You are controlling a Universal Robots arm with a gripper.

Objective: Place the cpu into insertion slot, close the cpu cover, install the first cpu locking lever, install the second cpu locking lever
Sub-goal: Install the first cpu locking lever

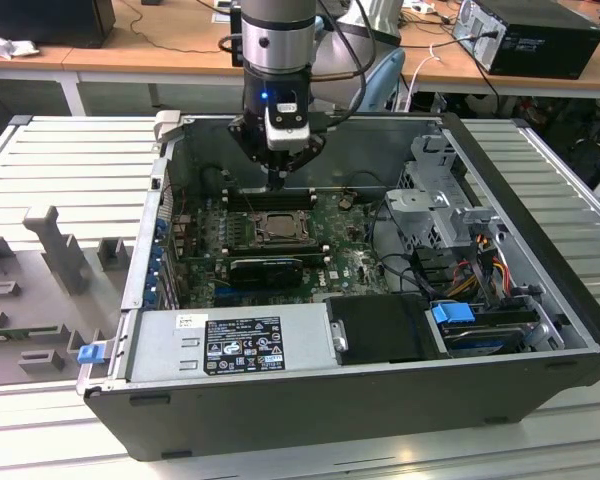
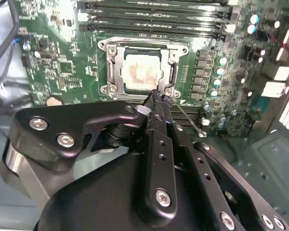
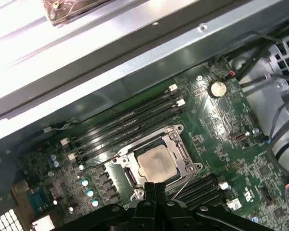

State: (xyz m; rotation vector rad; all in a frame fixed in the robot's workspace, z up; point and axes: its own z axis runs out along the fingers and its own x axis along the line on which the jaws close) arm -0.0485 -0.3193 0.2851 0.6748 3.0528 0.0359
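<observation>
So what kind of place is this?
Probably a robotics lab or workshop: a robot arm reaches into an open computer case on a ribbed metal table, with cable-strewn wooden desks and another computer behind.

The exterior view stands high on the near side of the open case (image 1: 380,400), well back, looking down and across toward the far benches (image 1: 160,55). It takes in the whole case, the slatted table (image 1: 70,160) either side and the arm (image 1: 276,40) coming down from the far side. Both wrist views ride close above the board (image 2: 53,62), looking along the gripper (image 2: 160,96) at the socket (image 2: 142,72). The second wrist view looks steeply down, the gripper's black body large in front. The first wrist view is more slanted, reaching out to the case wall (image 3: 135,57). All three share the socket and memory slots (image 1: 245,198)
</observation>
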